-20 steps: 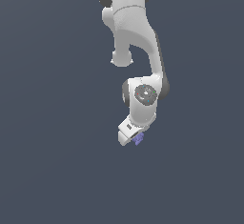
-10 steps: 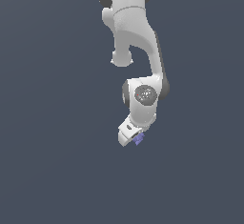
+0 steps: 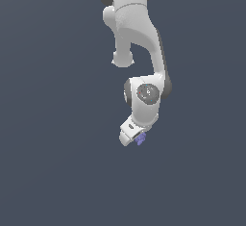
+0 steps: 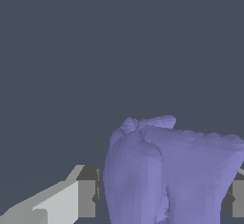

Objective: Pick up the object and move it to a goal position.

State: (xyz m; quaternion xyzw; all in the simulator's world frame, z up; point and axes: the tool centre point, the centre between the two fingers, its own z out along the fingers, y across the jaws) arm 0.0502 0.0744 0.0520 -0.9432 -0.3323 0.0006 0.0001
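White robot arm reaching down from the top of the exterior view against a plain dark blue-grey background. At its lower end sits the gripper, its fingers pointing down. A tiny periwinkle-purple object, a faceted irregular lump, sits at the gripper's tip, on the side toward the exterior view's right, and is far smaller than the gripper itself. Seen close up from the wrist view, the object fills the space between the two fingers, with a grey finger pad on each side of it, one only just in sight at the picture's edge. The gripper is closed on the object and holds it. Nothing else shows around the arm in either view
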